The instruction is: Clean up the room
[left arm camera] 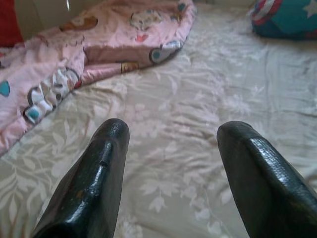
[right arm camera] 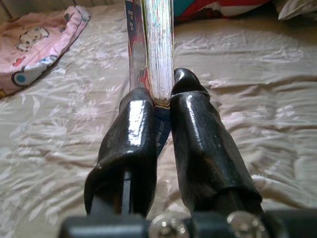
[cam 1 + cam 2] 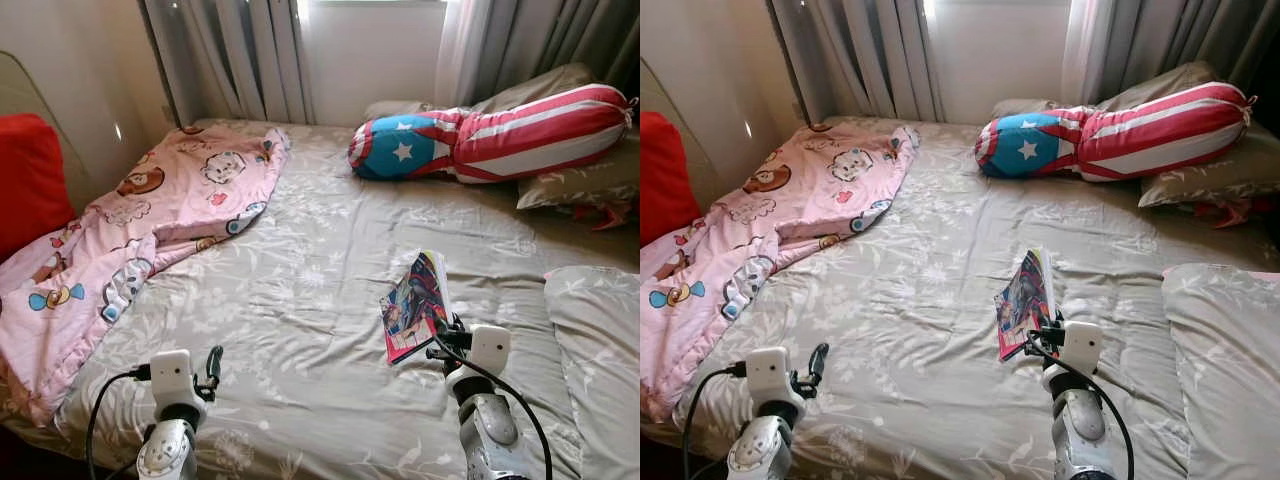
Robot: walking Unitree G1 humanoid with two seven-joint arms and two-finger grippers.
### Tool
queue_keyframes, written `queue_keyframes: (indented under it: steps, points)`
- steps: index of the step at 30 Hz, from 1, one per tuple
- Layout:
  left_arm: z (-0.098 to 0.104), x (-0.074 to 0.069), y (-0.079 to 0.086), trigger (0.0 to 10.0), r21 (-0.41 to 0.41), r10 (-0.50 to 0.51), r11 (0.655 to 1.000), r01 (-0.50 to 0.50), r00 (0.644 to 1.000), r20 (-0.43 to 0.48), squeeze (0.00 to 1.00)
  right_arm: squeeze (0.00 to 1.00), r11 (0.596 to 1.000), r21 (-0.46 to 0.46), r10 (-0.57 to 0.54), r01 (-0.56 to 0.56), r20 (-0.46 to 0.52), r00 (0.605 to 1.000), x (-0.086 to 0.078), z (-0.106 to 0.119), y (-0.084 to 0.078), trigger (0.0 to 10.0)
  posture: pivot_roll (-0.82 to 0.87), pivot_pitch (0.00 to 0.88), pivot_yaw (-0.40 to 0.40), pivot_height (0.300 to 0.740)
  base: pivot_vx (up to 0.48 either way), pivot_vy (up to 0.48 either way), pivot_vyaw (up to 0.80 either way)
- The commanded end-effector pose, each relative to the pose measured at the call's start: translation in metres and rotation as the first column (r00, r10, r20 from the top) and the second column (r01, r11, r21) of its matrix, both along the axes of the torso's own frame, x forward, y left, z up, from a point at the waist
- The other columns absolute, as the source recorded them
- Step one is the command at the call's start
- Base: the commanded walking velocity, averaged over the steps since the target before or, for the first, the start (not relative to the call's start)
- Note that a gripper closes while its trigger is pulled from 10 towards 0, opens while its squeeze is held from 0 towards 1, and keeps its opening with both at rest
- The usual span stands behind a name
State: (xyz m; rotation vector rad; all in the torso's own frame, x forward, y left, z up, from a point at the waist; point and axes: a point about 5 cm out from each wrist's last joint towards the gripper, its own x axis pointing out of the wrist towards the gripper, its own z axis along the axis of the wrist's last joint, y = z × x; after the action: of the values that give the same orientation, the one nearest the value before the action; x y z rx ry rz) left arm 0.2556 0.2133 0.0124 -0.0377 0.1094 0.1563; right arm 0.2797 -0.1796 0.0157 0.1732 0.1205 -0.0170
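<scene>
Right wrist view: right gripper (image 2: 161,101) jaws clamped on the spine edge of a comic book (image 3: 415,303), held tilted just above the bed (image 3: 300,330), near the middle. Left gripper (image 1: 171,134) jaws apart, hovering over bare sheet near the pink cartoon blanket (image 3: 150,215). Star-and-stripes bolster (image 3: 490,135) lies by the headboard-side pillows.

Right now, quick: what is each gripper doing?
Left gripper: open, empty, over the grey floral bedsheet.
Right gripper: shut on the thin colourful comic book, gripping its edge.
</scene>
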Motion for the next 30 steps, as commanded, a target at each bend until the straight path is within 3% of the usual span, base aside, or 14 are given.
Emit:
queue_keyframes:
  steps: [1,9,30]
  points:
    - [0.002,-0.001,0.001,10.0,0.0,0.008,1.0,-0.008,1.0,0.015,0.0,0.0,1.0,0.001,-0.011,0.011,0.059,0.998,0.006,0.011,-0.002,10.0,-0.16,0.0,0.032,0.74,0.0,0.0,0.0]
    - [0.012,0.008,-0.006,10.0,-0.004,-0.014,1.0,0.015,0.999,0.047,0.0,0.0,0.999,-0.027,-0.032,0.032,-0.001,0.999,0.006,0.006,-0.004,10.0,-0.18,0.0,0.047,0.72,0.0,0.0,0.0]
    - [0.017,0.011,-0.004,10.0,0.008,-0.031,1.0,0.03,0.998,0.047,0.0,0.0,0.997,-0.053,-0.06,0.06,0.007,0.998,-0.001,0.003,-0.008,10.0,-0.19,0.0,0.064,0.71,0.0,0.0,0.0]
